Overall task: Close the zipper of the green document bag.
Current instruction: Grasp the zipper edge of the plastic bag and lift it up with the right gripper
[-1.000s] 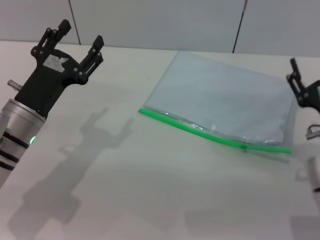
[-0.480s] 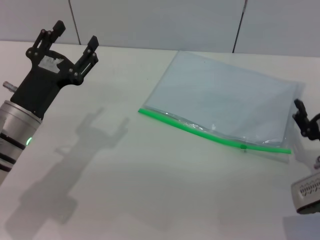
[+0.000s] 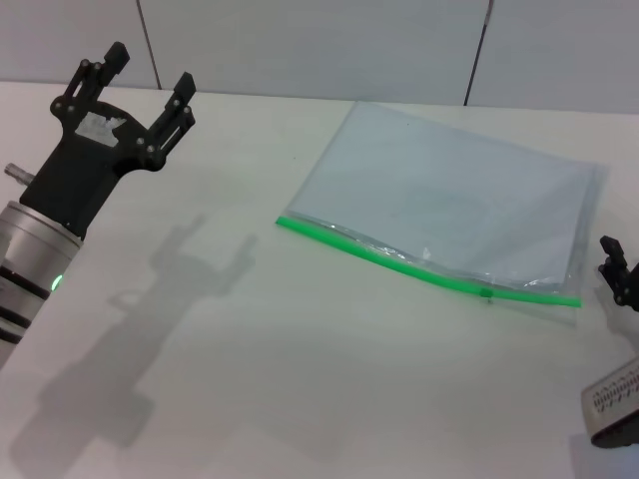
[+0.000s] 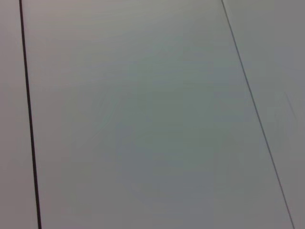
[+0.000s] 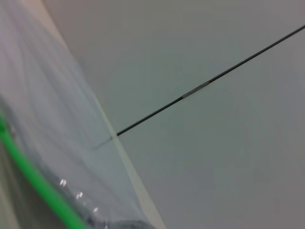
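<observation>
- Jaws on the left gripper (image 3: 140,85) stand spread wide with nothing between them; it hangs above the table (image 3: 300,379) at the far left, well apart from the bag.
- At the right edge part of the right arm's grey body shows, and a dark tip of its gripper (image 3: 619,274), just beside the bag's near right corner; whether its fingers are spread or closed I cannot tell.
- Lying flat right of centre is the green document bag (image 3: 449,205), its long green edge facing the near side.
- Along that near edge runs the zipper (image 3: 399,261), from centre towards the right.
- A tiny slider tab (image 3: 487,293) sits on the strip towards its right end, so most of the track seems left to close.
- Neither gripper touches the bag, so the step in hand looks like the approach.
- Next, one gripper likely needs to pin the bag while the other pinches the tab and draws it along the strip; the tab is small, so aim must be fine.
</observation>
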